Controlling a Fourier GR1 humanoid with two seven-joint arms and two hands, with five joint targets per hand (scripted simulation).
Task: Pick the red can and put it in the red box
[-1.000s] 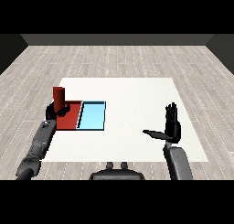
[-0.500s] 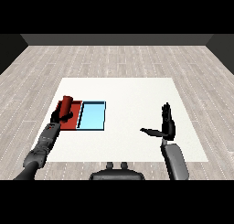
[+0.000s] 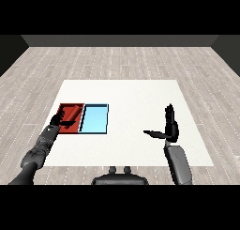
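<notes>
White table (image 3: 140, 93), grey plank floor (image 3: 117, 60)

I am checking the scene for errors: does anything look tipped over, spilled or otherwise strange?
The red can lies on its side in the red tray, not upright. The left hand is at that tray's left edge. The light blue tray and the open right hand look normal; nothing is spilled.

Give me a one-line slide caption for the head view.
Left hand over the red tray where the red can lies; right hand open.
</notes>
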